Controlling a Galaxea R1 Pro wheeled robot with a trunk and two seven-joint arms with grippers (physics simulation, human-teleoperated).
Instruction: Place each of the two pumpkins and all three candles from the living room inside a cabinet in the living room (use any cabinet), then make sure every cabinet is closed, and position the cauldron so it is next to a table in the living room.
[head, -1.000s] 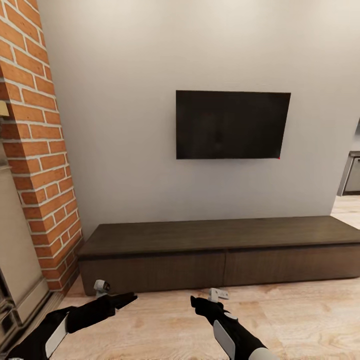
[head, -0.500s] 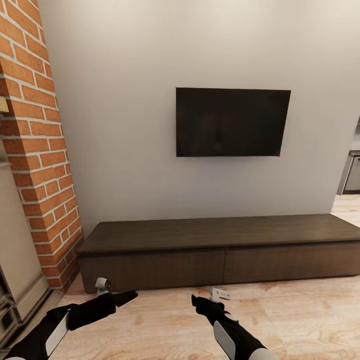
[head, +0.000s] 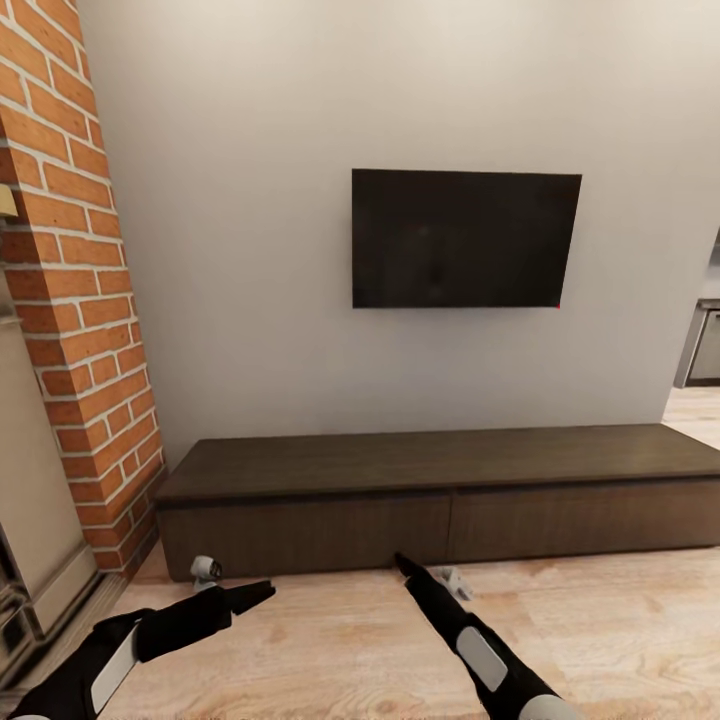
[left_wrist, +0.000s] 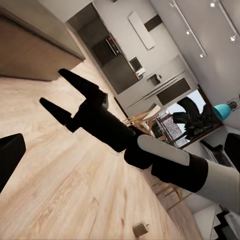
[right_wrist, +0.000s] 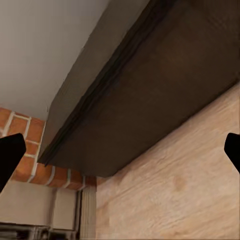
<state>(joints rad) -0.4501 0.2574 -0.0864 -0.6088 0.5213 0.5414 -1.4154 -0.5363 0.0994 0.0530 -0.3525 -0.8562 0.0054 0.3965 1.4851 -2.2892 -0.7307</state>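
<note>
From the head camera I see the closed cabinet (head: 440, 500) under a wall television (head: 465, 238), right gripper (head: 408, 568) near its front. My left wrist camera shows that right gripper (left_wrist: 62, 90) spread wide; left gripper (head: 255, 592) I cannot tell.

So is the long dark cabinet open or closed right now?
Closed. Both front panels of the cabinet sit flush under its top, with no gap showing.

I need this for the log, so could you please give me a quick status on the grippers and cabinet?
Right gripper open, empty, near the cabinet. Left gripper low over floor, state unclear. Cabinet fronts shut. Nothing blocking.
</note>
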